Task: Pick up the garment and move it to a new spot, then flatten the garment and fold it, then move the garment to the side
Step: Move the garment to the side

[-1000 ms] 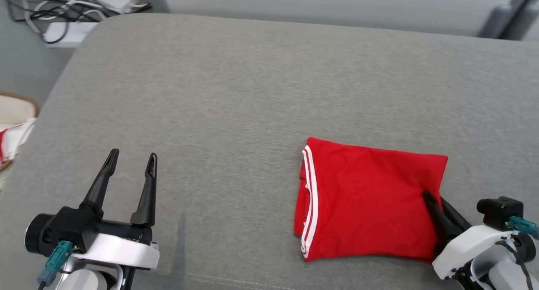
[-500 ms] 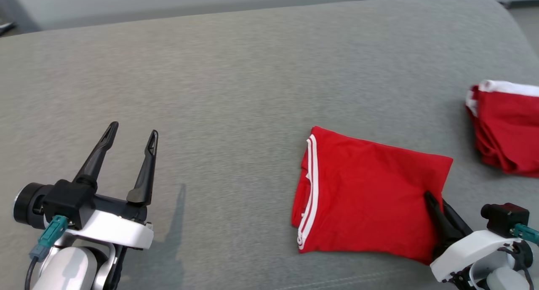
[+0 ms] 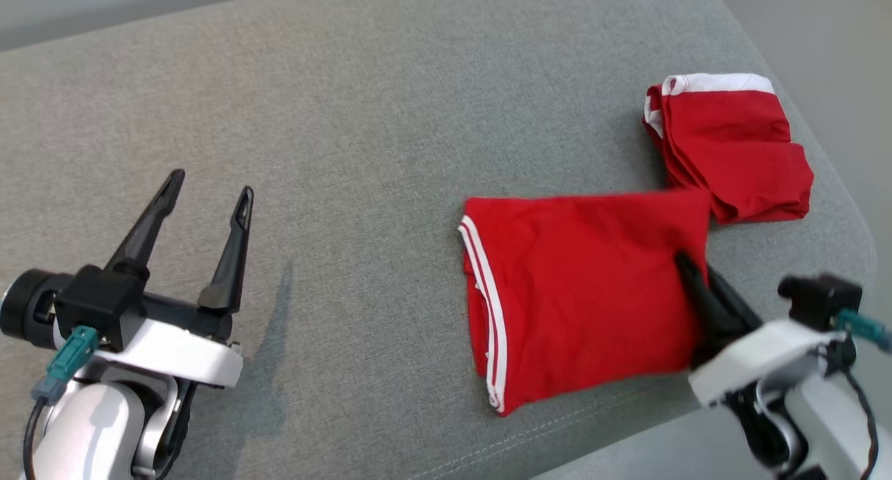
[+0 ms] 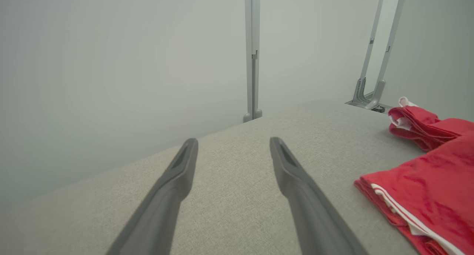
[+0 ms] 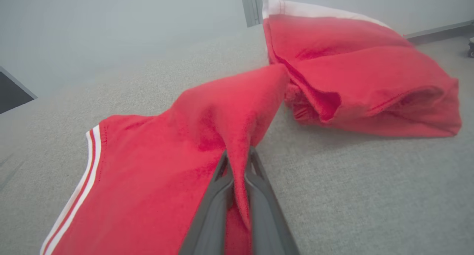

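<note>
The folded red garment (image 3: 582, 295) with white stripes along its left edge lies on the grey cushion (image 3: 362, 118), right of centre. My right gripper (image 3: 686, 267) is shut on its right edge, and in the right wrist view a pinched ridge of the garment (image 5: 237, 136) rises between the closed fingers (image 5: 214, 203). The garment's near corner (image 4: 426, 199) is at the right of the left wrist view. My left gripper (image 3: 207, 185) hovers open at the lower left, well apart from the cloth, nothing between its fingers (image 4: 177, 188).
A second folded red garment (image 3: 728, 145) with a white band lies at the cushion's far right corner, just past the held one. The cushion's front edge (image 3: 592, 424) and right edge are close by. Metal stand legs (image 4: 374, 81) rise behind the cushion.
The head view has swung to the right, bringing the second red garment into sight. The held garment has been dragged rightward toward it, still pinched by the right gripper. The left gripper stays open.
</note>
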{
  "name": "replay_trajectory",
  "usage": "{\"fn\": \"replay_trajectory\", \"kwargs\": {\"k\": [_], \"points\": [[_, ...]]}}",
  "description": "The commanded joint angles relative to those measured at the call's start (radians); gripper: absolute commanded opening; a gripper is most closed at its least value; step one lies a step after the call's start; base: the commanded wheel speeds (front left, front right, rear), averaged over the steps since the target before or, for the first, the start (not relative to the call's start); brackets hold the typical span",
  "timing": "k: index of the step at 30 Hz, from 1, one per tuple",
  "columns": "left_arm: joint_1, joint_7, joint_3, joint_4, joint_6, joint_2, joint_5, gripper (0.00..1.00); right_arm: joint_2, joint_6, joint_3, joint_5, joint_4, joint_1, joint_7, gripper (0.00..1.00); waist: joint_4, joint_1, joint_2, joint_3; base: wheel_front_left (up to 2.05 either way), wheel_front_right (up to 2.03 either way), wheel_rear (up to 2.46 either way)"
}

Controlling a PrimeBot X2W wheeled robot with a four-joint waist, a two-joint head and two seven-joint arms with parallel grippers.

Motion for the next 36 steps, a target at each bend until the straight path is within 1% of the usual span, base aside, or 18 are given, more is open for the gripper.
{"fn": "replay_trajectory", "kwargs": {"k": [1,4,5,11,14,18,20,23,26,27,30,33,34,36], "points": [[-0.053,0.002,0.036,-0.031,-0.003,0.033,0.017,1.00,-0.028,0.001,0.022,0.009,-0.043,-0.047,-0.022,0.00,-0.013,0.0000,0.0000,0.019,0.00,0.00,0.00],[-0.065,0.006,0.029,-0.035,-0.001,0.033,0.022,1.00,-0.079,0.001,0.066,0.021,-0.075,-0.131,-0.010,0.00,-0.013,0.0000,0.0000,0.037,0.00,0.00,0.00],[-0.074,0.007,0.024,-0.038,-0.001,0.030,0.024,1.00,-0.127,0.001,0.092,0.045,-0.110,-0.194,0.019,0.00,-0.009,0.0000,0.0000,0.051,0.00,0.00,0.00],[-0.112,0.008,0.014,-0.039,-0.004,0.030,0.029,1.00,-0.313,0.001,0.174,0.143,-0.251,-0.378,0.164,0.00,0.002,0.0000,0.0000,0.105,0.00,0.00,0.00],[-0.134,0.008,0.004,-0.035,-0.007,0.025,0.031,1.00,-0.396,0.001,0.198,0.209,-0.287,-0.463,0.221,0.00,0.008,0.0000,0.0000,0.131,0.00,0.00,0.00],[-0.171,0.007,-0.020,-0.026,-0.016,0.009,0.036,1.00,-0.507,0.001,0.203,0.295,-0.247,-0.533,0.294,0.00,0.031,0.0000,0.0000,0.159,0.00,0.00,0.00],[-0.192,0.004,-0.031,-0.021,-0.021,0.003,0.040,1.00,-0.567,0.001,0.209,0.299,-0.205,-0.558,0.318,0.00,0.043,0.0000,0.0000,0.176,0.00,0.00,0.00],[-0.217,0.000,-0.042,-0.012,-0.028,0.001,0.046,1.00,-0.608,0.001,0.214,0.323,-0.132,-0.576,0.323,0.00,0.051,0.0000,0.0000,0.197,0.00,0.00,0.00],[-0.235,-0.002,-0.049,-0.002,-0.033,0.002,0.049,1.00,-0.617,0.001,0.229,0.323,-0.034,-0.583,0.308,0.00,0.057,0.0000,0.0000,0.215,0.00,0.00,0.00],[-0.235,-0.002,-0.049,-0.002,-0.033,0.002,0.049,1.00,-0.617,0.001,0.229,0.323,-0.034,-0.583,0.308,0.00,0.057,0.0000,0.0000,0.215,0.00,0.00,0.00],[-0.250,-0.005,-0.055,0.007,-0.038,0.001,0.050,1.00,-0.602,0.001,0.246,0.333,0.086,-0.570,0.305,0.00,0.067,0.0000,0.0000,0.227,0.00,0.00,0.00],[-0.260,-0.007,-0.062,0.012,-0.039,-0.002,0.051,1.00,-0.568,0.001,0.255,0.359,0.208,-0.547,0.331,0.00,0.074,0.0000,0.0000,0.234,0.00,0.00,0.00],[-0.262,-0.007,-0.063,0.013,-0.039,-0.001,0.052,1.00,-0.559,0.001,0.263,0.357,0.242,-0.542,0.342,0.00,0.074,0.0000,0.0000,0.236,0.00,0.00,0.00],[-0.263,-0.005,-0.064,0.014,-0.038,0.001,0.053,1.00,-0.537,0.001,0.270,0.349,0.289,-0.542,0.327,0.00,0.073,0.0000,0.0000,0.237,0.00,0.00,0.00]]}}
